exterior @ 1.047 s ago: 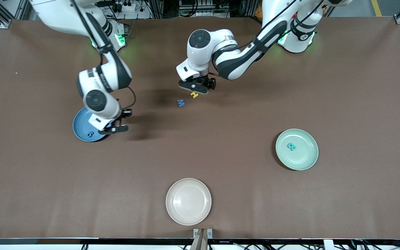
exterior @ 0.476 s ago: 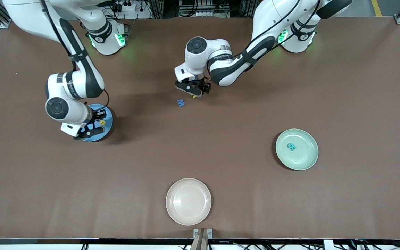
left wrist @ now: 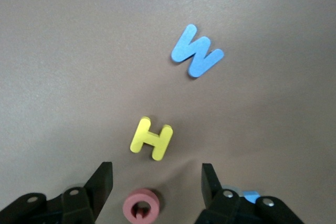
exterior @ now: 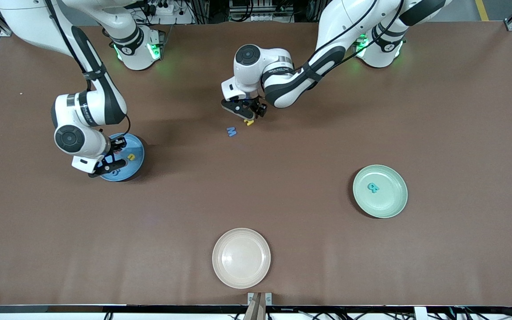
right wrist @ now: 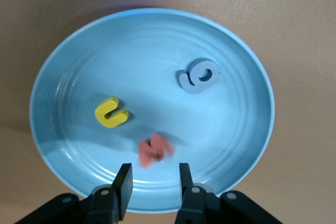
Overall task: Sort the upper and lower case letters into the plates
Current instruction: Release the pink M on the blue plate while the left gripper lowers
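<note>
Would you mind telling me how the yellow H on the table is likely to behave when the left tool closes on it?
The yellow H looks chunky and keeps crisp edges, so it is probably stiff. Being tiny, it is likely light and may skid on the smooth table. It lies flat, so rolling seems unlikely. The left tool hangs open over it.

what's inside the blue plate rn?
Round bright blue plate holds three small letters: yellow, grey-blue, and blurred red. Right end effector hangs open over its rim.

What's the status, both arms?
Right gripper open over blue plate; red letter blurred just beneath. Left gripper open over red ring letter, beside yellow H. Nothing blocking.
</note>
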Controlling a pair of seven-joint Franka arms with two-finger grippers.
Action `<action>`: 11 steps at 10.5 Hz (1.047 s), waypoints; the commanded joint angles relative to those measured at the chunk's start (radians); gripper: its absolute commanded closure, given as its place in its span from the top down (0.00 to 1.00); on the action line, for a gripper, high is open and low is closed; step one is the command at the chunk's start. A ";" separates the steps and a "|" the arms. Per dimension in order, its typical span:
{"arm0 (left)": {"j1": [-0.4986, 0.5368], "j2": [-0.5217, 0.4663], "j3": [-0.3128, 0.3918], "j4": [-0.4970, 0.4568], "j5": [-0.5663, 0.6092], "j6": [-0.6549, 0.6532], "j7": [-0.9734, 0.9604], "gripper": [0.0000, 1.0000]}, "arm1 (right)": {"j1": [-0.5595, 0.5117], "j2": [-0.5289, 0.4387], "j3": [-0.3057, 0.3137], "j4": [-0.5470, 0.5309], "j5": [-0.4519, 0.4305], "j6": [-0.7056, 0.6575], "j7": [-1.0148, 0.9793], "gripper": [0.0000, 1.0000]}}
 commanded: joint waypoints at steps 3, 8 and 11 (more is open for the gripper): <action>-0.044 0.043 0.031 0.047 0.059 0.016 0.006 0.75 | -0.015 -0.011 0.015 -0.028 -0.022 0.038 0.013 1.00; -0.059 0.055 0.051 0.053 0.086 0.017 0.008 0.73 | 0.059 -0.052 0.020 -0.040 0.173 0.048 0.196 1.00; -0.070 0.061 0.070 0.055 0.088 0.050 0.008 0.72 | 0.062 -0.040 0.020 -0.042 0.173 0.080 0.209 1.00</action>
